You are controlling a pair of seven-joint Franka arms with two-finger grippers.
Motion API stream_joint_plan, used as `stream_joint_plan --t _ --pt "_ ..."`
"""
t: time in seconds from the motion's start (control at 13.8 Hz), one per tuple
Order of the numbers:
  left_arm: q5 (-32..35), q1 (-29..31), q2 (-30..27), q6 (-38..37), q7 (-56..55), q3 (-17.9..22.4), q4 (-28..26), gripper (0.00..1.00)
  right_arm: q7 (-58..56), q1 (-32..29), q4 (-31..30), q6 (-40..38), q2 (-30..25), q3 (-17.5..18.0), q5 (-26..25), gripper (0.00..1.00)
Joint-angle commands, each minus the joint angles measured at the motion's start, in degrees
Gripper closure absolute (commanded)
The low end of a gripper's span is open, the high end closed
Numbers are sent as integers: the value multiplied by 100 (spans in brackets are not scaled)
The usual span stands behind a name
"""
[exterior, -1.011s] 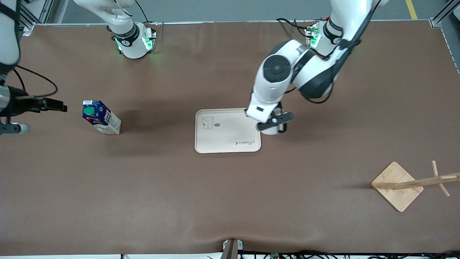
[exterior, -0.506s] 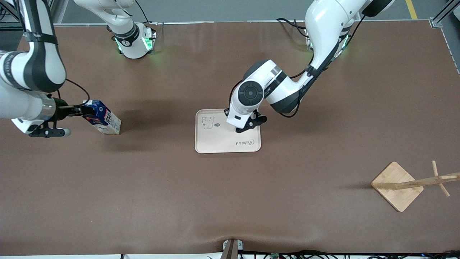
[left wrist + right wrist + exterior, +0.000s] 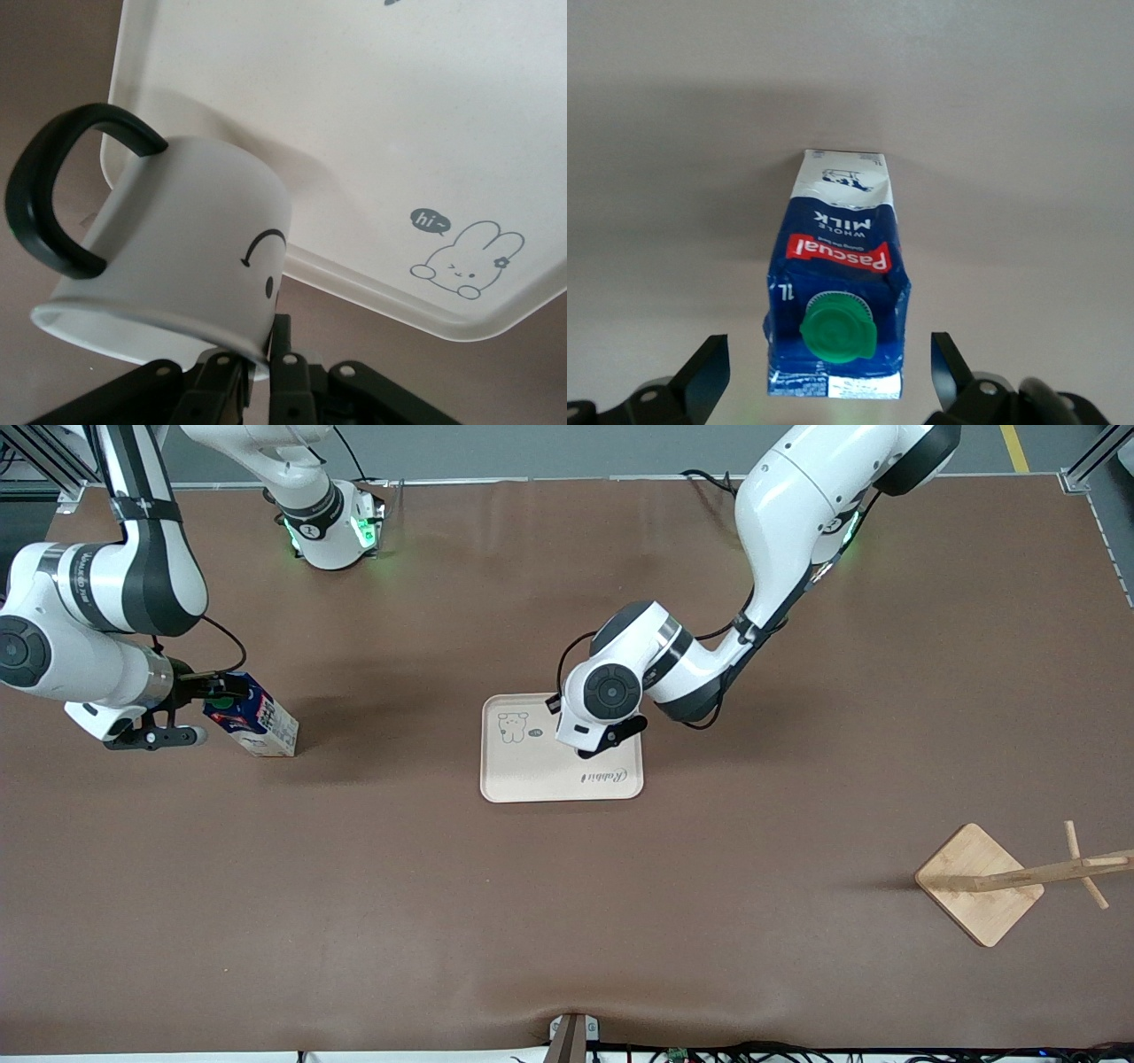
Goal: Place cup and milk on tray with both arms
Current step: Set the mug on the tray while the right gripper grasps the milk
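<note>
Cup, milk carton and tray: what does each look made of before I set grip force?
Cup, shut in the left gripper over the tray: probably enamelled metal, judging by its thin rim and smooth white coat. Milk, between the open right gripper's fingers: glossy printed paperboard, creased, green plastic cap. Tray: matte cream, likely plastic or melamine.

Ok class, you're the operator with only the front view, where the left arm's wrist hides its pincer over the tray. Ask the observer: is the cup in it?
Observer: Yes. The left wrist view shows the left pincer shut on the cup at its rim, tilted above the tray near one edge.
Operator: And the right pincer at the milk?
Observer: The right wrist view shows the right pincer open, one finger on each side of the milk, with a gap on both sides.
</note>
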Motion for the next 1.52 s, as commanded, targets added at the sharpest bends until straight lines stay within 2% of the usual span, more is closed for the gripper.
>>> stream_joint_plan --t 0.0,0.29,0.36,0.51,0.58,0.72,0.79,0.87,1.08,1.16,1.23,1.44 --pt "-102 -82 199 -180 -46 88 323 100 121 -7 -453 398 -203 16 -167 0" --pt "-102 -82 288 -189 86 202 350 100 130 -33 -638 611 -212 7 -167 0" --pt "-93 -73 288 -224 94 211 342 73 130 -42 -664 664 -186 7 -167 0" --pt "-75 -82 279 -329 164 220 341 0 130 -42 -970 1057 -195 -2 -167 0" --pt "-75 -64 253 -338 174 246 359 0 130 -50 -1094 1207 -195 -2 -167 0" --pt "-75 -47 200 -486 165 255 542 0 148 -85 -1060 1157 -169 -2 -124 74" --pt "-75 -47 200 -784 165 255 779 0 165 -86 -956 991 -169 -11 -106 96" --pt "-67 -29 182 -1082 165 255 1007 0 165 -94 -694 659 -151 -11 -97 100" --pt "169 41 -290 -1567 191 457 1097 0 183 -7 482 -729 -2 7 -45 100" --pt "423 67 -493 -1682 226 492 1089 0 218 107 930 -1142 85 7 217 100" --pt "678 216 -721 -1831 496 493 1097 0 253 230 1422 -1555 269 7 533 100" --pt "768 1049 -1153 -2148 1594 519 1089 0 1137 914 2584 -2139 849 16 877 100"
